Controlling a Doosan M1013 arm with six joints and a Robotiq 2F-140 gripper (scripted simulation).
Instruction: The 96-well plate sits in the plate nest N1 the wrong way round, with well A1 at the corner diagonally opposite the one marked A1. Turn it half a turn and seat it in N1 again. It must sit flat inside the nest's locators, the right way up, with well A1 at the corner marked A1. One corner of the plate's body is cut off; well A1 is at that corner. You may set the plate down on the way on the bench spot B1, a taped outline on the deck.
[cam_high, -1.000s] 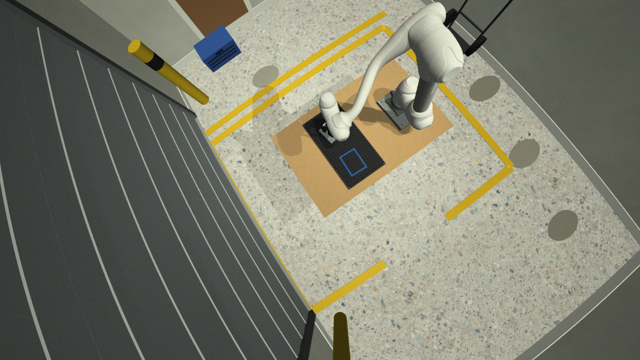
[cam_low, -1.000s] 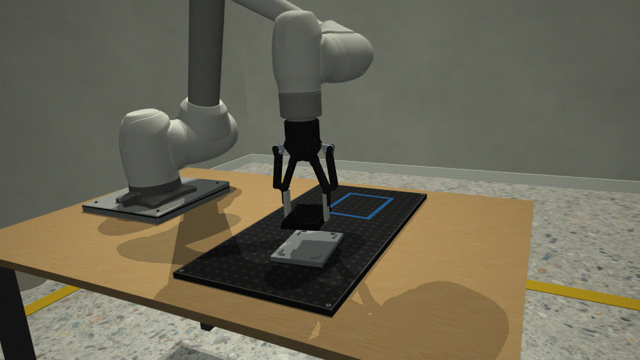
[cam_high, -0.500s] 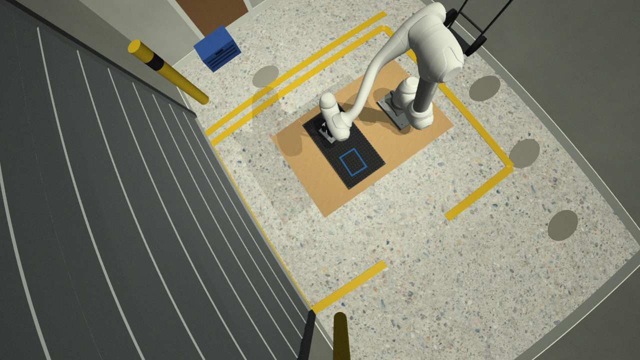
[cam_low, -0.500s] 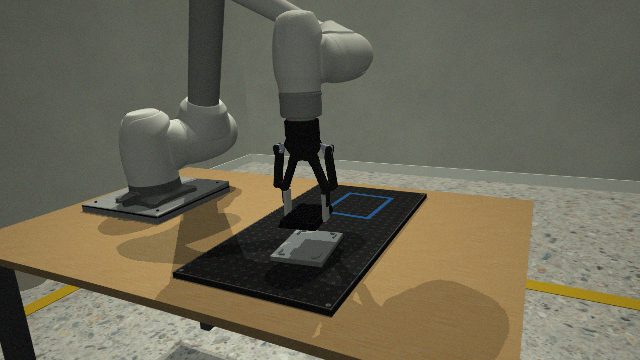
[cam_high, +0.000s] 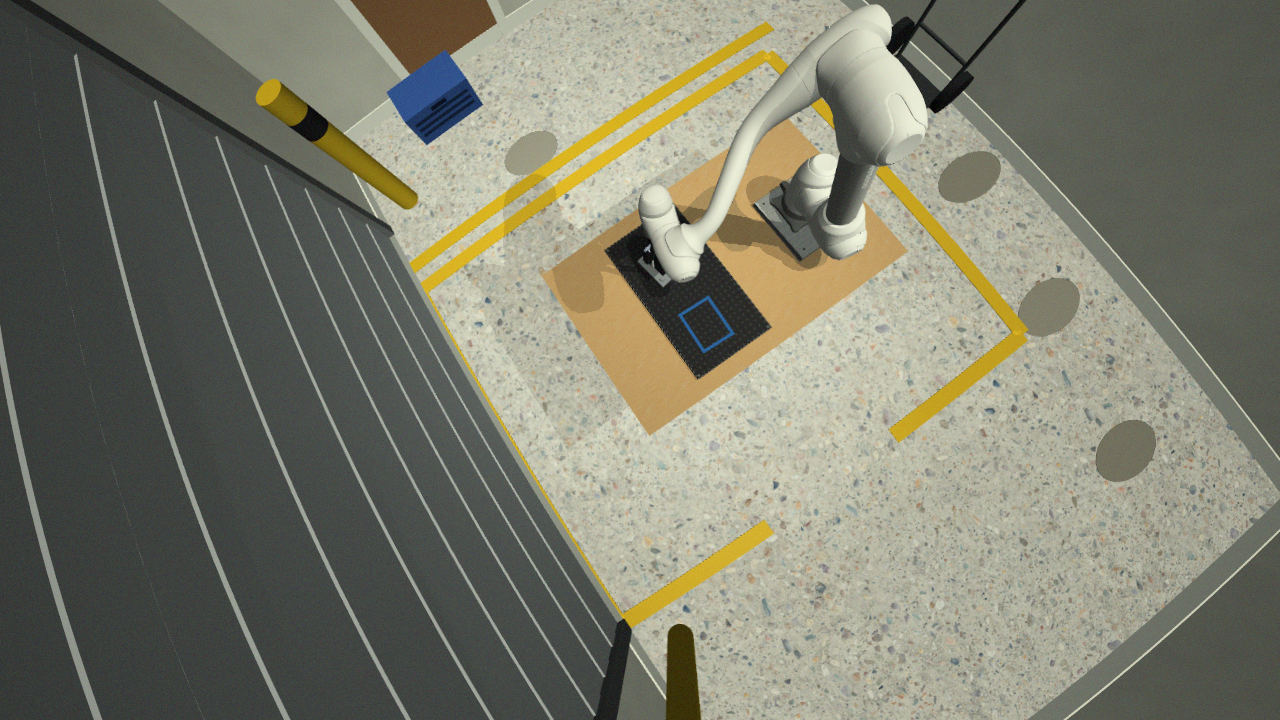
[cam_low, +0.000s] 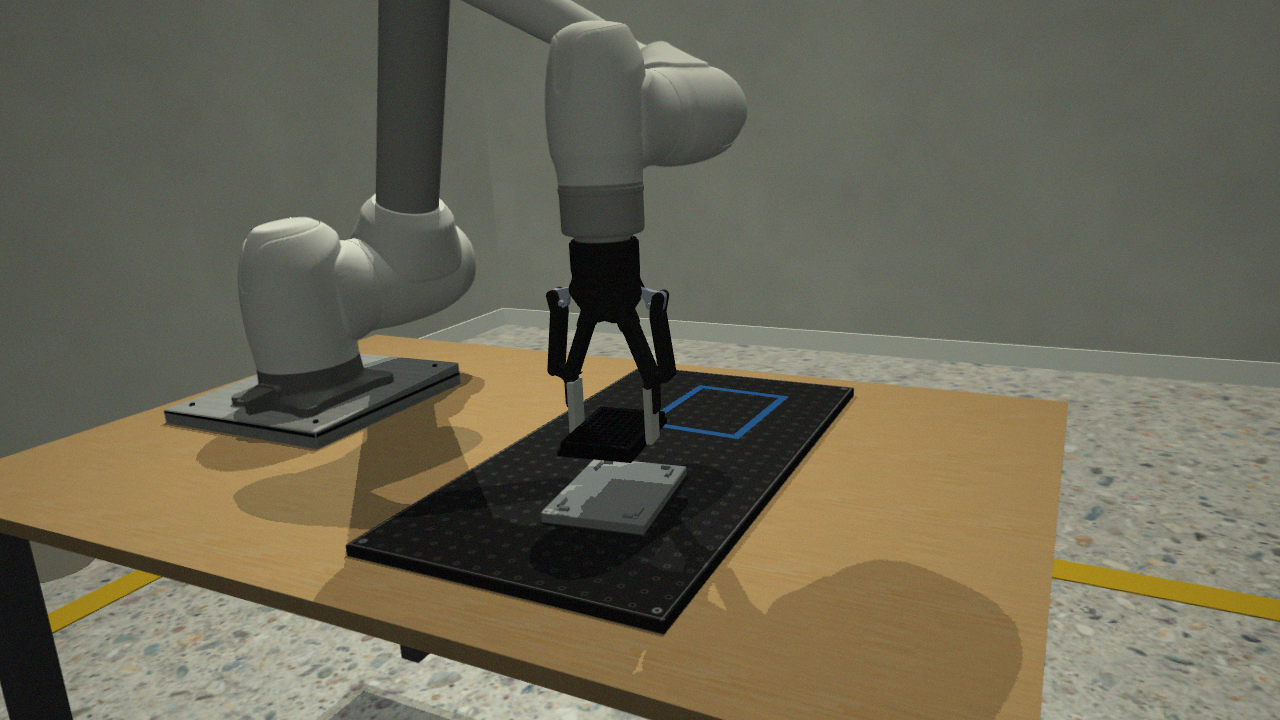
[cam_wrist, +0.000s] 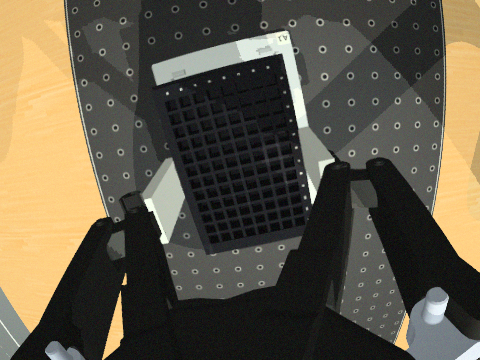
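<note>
The plate (cam_low: 601, 432) is in the air, held by the hand (cam_low: 611, 417), a little above the nest (cam_low: 614, 497) and not touching it. It is black, with its wells facing up, and it looks level in the exterior view. The hand is closed on the plate: one finger (cam_low: 575, 404) presses on one long side and the other finger on the opposite long side. In the wrist view the plate (cam_wrist: 236, 156) covers most of the nest (cam_wrist: 194, 64), but it is shifted a little against the nest's outline, so a light strip of the nest shows along one end and one side. A small mark is on the nest's corner (cam_wrist: 282, 39) there; it reads A1. Which corner of the plate is cut off I cannot tell.

The nest lies flat on the black deck (cam_low: 501, 528), in the half nearer the exterior camera. The blue outline B1 (cam_low: 725, 411) is on the same deck, nearer to the far edge of the table (cam_low: 895, 501), well apart from the nest. The arm's base plate (cam_low: 205, 420) stands about midway along the left side of the table.
</note>
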